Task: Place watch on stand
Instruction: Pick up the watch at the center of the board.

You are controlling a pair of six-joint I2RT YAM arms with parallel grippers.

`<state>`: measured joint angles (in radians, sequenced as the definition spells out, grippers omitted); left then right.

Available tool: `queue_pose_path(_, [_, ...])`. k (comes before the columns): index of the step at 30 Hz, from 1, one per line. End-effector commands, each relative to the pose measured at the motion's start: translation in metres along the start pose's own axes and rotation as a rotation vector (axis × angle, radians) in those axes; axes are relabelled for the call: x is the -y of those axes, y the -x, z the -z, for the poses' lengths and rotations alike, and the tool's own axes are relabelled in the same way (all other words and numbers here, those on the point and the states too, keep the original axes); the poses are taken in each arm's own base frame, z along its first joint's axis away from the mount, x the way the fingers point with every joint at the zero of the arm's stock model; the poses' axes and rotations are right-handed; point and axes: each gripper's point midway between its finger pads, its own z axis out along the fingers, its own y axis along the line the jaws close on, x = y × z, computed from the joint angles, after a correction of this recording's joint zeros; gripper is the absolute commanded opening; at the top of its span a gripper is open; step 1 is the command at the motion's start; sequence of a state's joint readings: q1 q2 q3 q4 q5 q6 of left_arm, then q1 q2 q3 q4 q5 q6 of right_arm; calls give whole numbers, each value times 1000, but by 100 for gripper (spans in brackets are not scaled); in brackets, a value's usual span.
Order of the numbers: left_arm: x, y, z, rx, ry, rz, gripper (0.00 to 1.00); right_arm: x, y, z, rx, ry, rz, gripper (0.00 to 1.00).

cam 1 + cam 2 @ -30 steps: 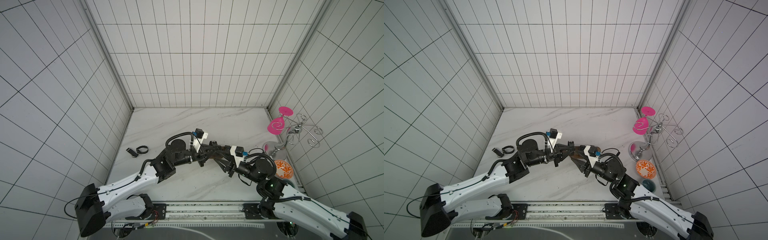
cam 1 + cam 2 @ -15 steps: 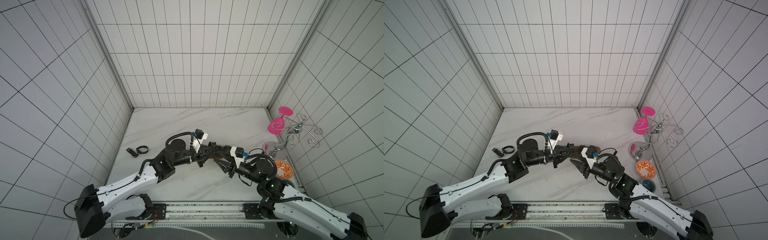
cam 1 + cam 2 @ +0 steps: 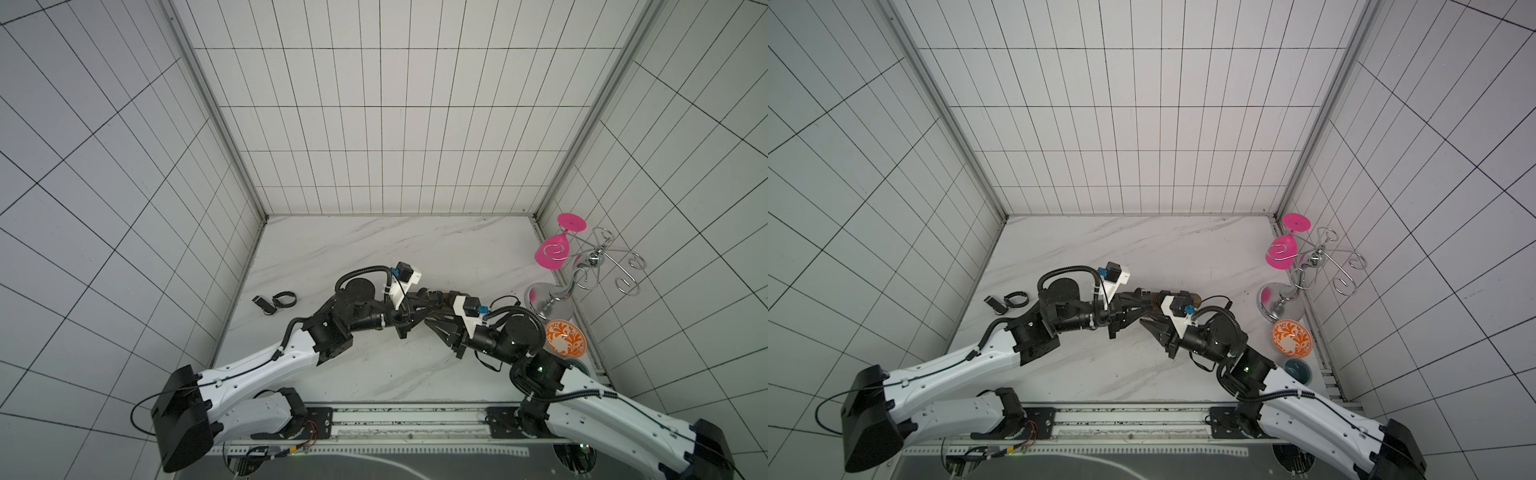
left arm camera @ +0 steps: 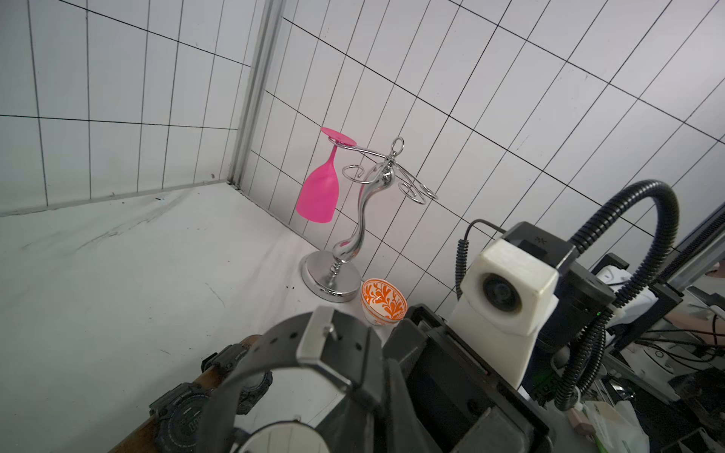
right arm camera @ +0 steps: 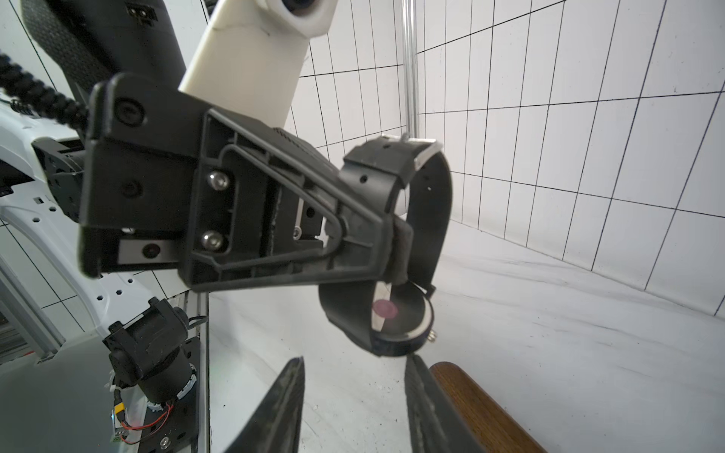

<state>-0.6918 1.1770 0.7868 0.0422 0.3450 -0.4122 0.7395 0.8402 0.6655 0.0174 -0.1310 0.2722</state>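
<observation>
A black watch (image 5: 396, 313) with a silver buckle hangs by its strap from my left gripper (image 5: 396, 251), which is shut on the strap (image 4: 314, 353). It hangs just above one rounded end of the brown wooden stand (image 5: 478, 408). The bar (image 3: 1194, 298) lies mid-table, mostly hidden under both arms. Two black digital watches (image 4: 184, 408) sit on the bar. My right gripper (image 5: 355, 359) is open and empty, its tips just below the watch, with one finger (image 5: 416, 376) beside the stand's end. Both grippers meet mid-table, the left (image 3: 432, 305) and the right (image 3: 428, 322).
A silver wire rack (image 3: 590, 266) holding an upturned pink glass (image 3: 550, 253) stands at the right wall. An orange-patterned bowl (image 3: 565, 337) and a teal cup (image 3: 1298, 370) sit in front of it. A black strap ring (image 3: 284, 298) and a small black piece (image 3: 262, 303) lie at left.
My right gripper's jaws have spread a little wider and the right arm has shifted slightly left. The left gripper keeps its hold on the watch, barely moving.
</observation>
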Motion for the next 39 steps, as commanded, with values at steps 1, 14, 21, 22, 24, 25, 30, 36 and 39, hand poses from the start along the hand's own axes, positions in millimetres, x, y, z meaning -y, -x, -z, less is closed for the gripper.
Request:
queue_pose_path(1, [5, 11, 0, 26, -15, -32, 0, -13, 19, 4, 58, 56, 25, 40])
queue_pose_path(14, [9, -9, -24, -80, 189, -189, 0, -17, 26, -7, 42, -7, 50, 45])
queue_pose_path(21, [17, -15, -30, -109, 212, -241, 0, -11, 14, -14, -1, -39, 50, 41])
queue_pose_path(22, [17, -15, -30, -112, 215, -248, 0, -8, 13, -15, -6, -51, 48, 40])
queue_pose_path(24, [18, -17, -32, -122, 231, -267, 0, -4, 11, -16, -17, -75, 47, 38])
queue_pose_path(25, [19, -19, -33, -131, 241, -278, 0, -1, 10, -17, -21, -93, 46, 36])
queue_pose_path(30, [20, -24, -39, -168, 285, -319, 0, 12, 8, -19, -38, -177, 55, 32])
queue_pose_path(36, [19, -31, -44, -204, 325, -356, 0, 26, 4, -18, -58, -258, 59, 24])
queue_pose_path(39, [20, -33, -47, -217, 325, -358, 0, 25, 2, -19, -63, -249, 56, 14])
